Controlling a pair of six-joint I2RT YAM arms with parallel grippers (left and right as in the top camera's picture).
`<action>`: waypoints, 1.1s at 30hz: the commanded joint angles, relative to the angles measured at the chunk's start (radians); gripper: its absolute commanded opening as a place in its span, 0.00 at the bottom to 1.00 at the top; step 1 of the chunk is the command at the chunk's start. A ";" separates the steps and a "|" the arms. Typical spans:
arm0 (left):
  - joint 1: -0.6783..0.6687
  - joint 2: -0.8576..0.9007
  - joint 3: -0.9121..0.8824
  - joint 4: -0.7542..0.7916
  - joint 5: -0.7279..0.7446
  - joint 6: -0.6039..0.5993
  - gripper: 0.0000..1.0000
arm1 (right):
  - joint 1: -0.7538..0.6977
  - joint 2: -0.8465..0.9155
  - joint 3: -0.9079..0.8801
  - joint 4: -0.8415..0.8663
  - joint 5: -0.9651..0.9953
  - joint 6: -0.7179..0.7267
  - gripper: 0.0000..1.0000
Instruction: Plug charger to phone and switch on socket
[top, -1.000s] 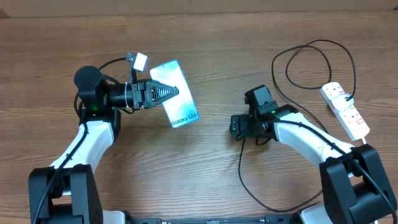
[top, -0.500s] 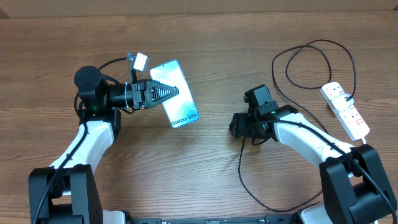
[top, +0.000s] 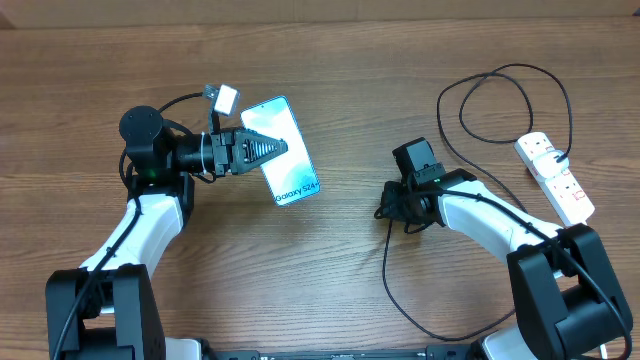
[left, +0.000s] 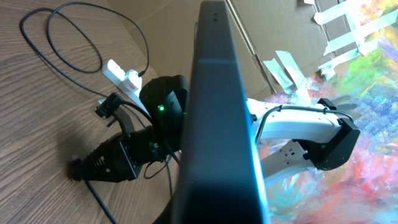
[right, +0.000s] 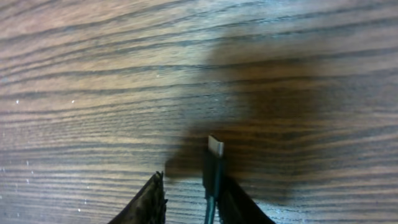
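My left gripper is shut on one long edge of the phone and holds it above the table, lit screen up; in the left wrist view the phone fills the middle, edge-on. The charger is a thin black cable that loops from the socket to my right gripper. Its connector tip lies on the wood between the right gripper's fingers. The right finger touches the cable, while a gap shows on the left side, so the jaws are open but narrow.
The socket's thick white cord runs toward the front edge. The charger cable makes a wide loop at the back right and a long slack curve near the front edge. Bare wood lies between the two arms.
The right gripper's jaws have narrowed from wide open round the connector tip. The left arm and phone have not moved.
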 joint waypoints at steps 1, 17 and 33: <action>-0.002 0.002 0.009 0.004 0.017 0.003 0.04 | 0.001 0.046 -0.056 -0.005 0.001 0.005 0.23; -0.002 0.002 0.009 0.004 0.015 -0.023 0.04 | -0.042 -0.018 -0.013 0.035 -0.287 -0.181 0.04; -0.002 0.002 0.009 0.000 -0.070 -0.150 0.05 | -0.065 -0.340 0.010 -0.123 -1.077 -0.562 0.04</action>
